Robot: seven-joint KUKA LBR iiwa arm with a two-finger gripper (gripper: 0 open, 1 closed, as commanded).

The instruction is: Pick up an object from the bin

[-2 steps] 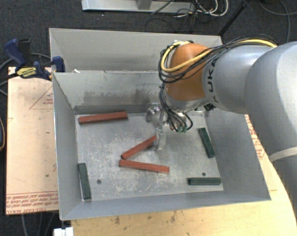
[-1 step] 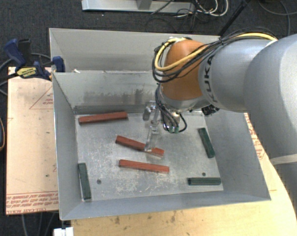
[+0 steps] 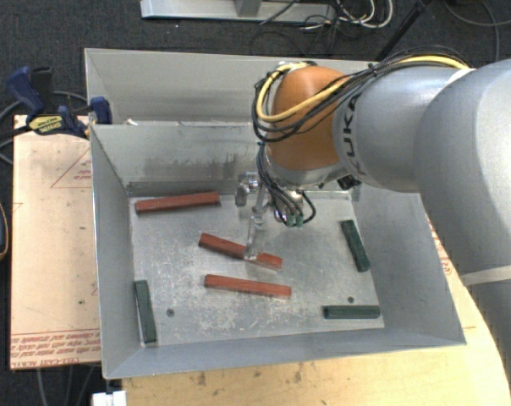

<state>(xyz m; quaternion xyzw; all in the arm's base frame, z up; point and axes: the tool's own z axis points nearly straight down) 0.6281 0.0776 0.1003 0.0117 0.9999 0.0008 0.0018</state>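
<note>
Red bar [image 3: 226, 245] in mid-bin is my target, lying tilted on the floor between a second red bar [image 3: 247, 287] just below it and a third red bar [image 3: 178, 202] up by the back wall. My pincer [image 3: 255, 255] is right down on its right half, tip at or touching it, and from this angle I can't tell whether it's open or closed. Risks, as I judge them: I'm off the bar's centre, so a lift could let it swing and slip out, and a hard press could skid it across the bin [image 3: 112, 227] into the second red bar. Green bars [image 3: 354, 245] sit well apart, no worry there.
</note>
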